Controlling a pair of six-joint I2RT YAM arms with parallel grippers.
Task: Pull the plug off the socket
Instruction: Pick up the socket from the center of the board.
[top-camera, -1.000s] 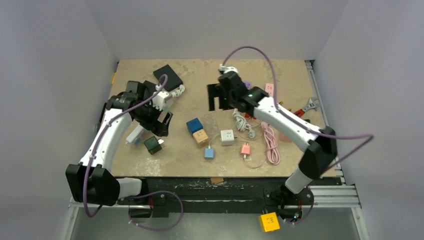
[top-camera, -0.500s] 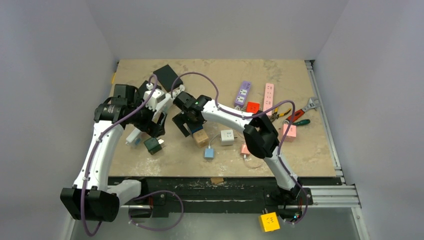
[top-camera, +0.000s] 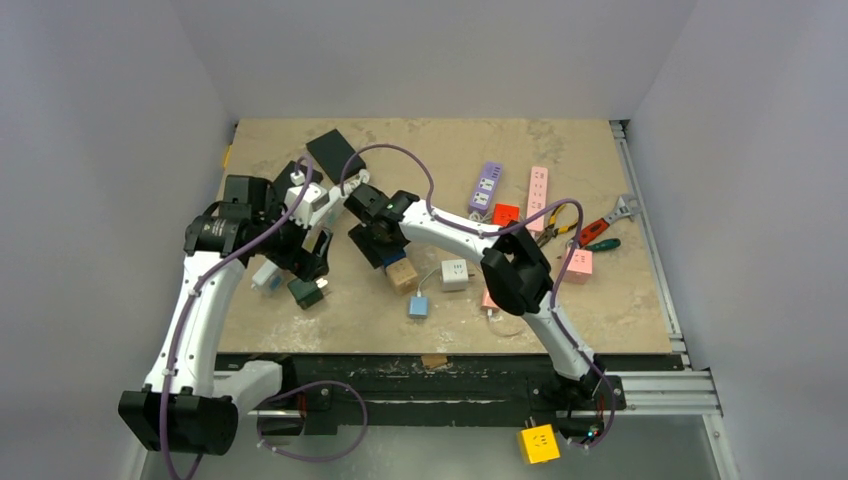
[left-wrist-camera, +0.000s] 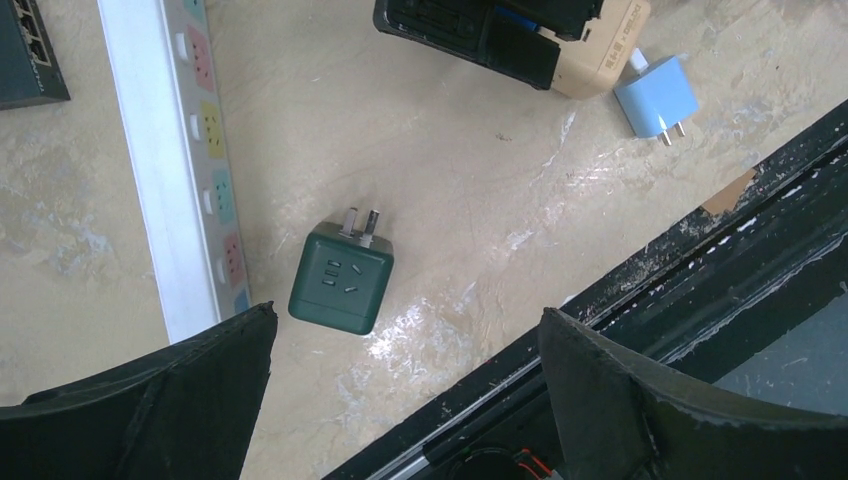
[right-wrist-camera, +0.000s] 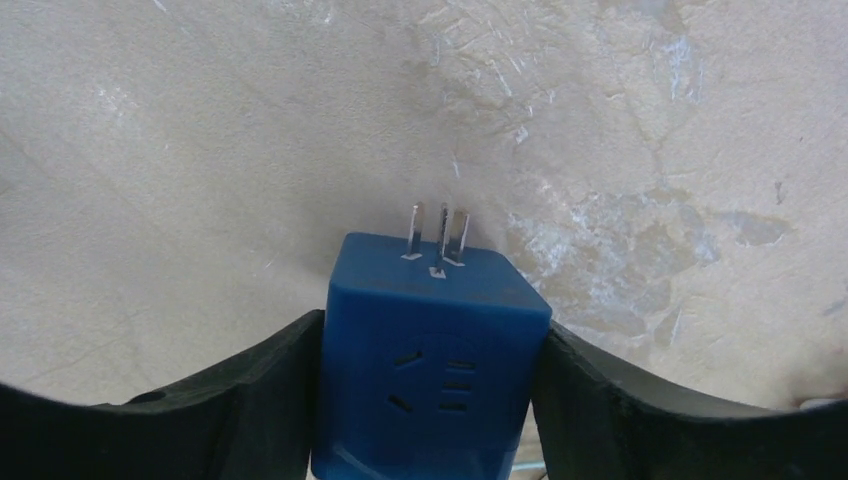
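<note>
Right arm is now reaching across to left of centre, having swung over from the far middle of the counter (top-camera: 620, 300) within the last second. Left arm is sitting a little further back toward its own side than before.

Right tool (right-wrist-camera: 428, 325) is pinching the blue cube (right-wrist-camera: 430, 340). Both fingers (right-wrist-camera: 250, 390) are pressing against opposite sides of it. The cube's socket face is pointing up at the wrist camera. Its metal prongs are sticking out bare over the counter, away from the wrist.

From above, the right tool (top-camera: 375, 240) is covering most of the blue cube (top-camera: 388, 258). The tan cube (top-camera: 402, 274) is lying right against it on the near side. Cannot tell whether the two are plugged together.

Left tool (left-wrist-camera: 405, 315) is hanging spread wide, holding nothing. The green cube (left-wrist-camera: 341, 277) is lying on the counter below it, just beyond the fingertips, untouched, prongs pointing away. A white strip (left-wrist-camera: 170, 170) is running just beside the green cube.

A light blue plug (left-wrist-camera: 655, 97) is lying near the tan cube (left-wrist-camera: 605, 60). A white cube (top-camera: 455, 274) is resting to the right of the tan one. Purple strip (top-camera: 487, 187) and pink strip (top-camera: 539, 190) are lying well apart from both tools, toward the far right.
</note>
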